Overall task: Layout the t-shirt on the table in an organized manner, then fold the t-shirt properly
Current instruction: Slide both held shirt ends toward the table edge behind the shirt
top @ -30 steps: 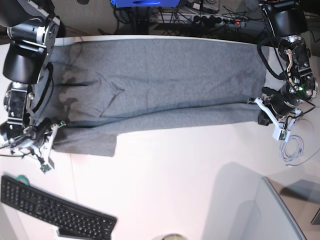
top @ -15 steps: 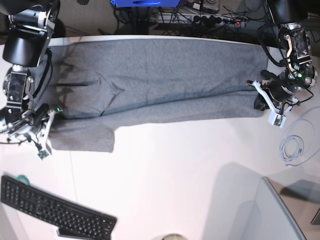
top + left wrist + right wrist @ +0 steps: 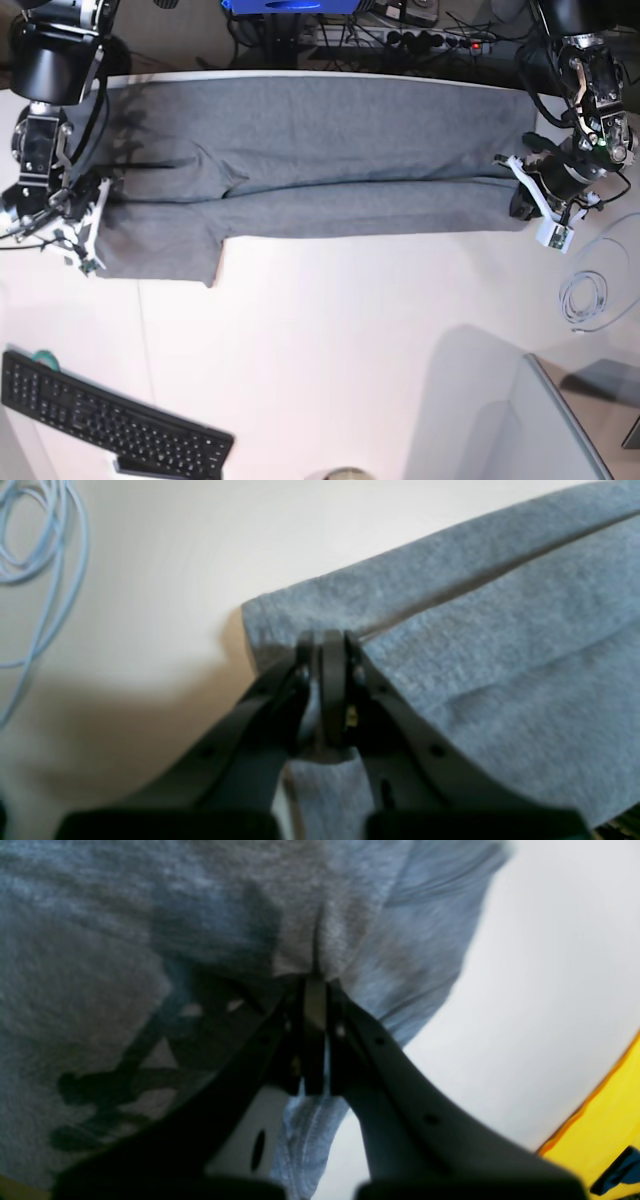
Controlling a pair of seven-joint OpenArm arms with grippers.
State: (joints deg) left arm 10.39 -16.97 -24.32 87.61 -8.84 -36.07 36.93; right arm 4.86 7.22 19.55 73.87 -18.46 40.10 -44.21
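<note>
Jaws of left gripper [image 3: 325, 645] and right gripper [image 3: 314, 985] pinch the t-shirt [image 3: 330, 140], so I carry the fold evenly toward twelve o'clock

We've got bare table [image 3: 330, 340] stretching wide on the near side of both pincers, room to swing there. Just outside the left gripper [image 3: 325, 645] lies a coiled cable [image 3: 583, 298], close enough to snag. Well toward the front from the right gripper [image 3: 314, 990] sits the keyboard [image 3: 110, 420], apart from us. Between the two pincers the shirt [image 3: 320, 150] covers everything to the far edge, where the arms [image 3: 50, 60] crowd in.
</note>
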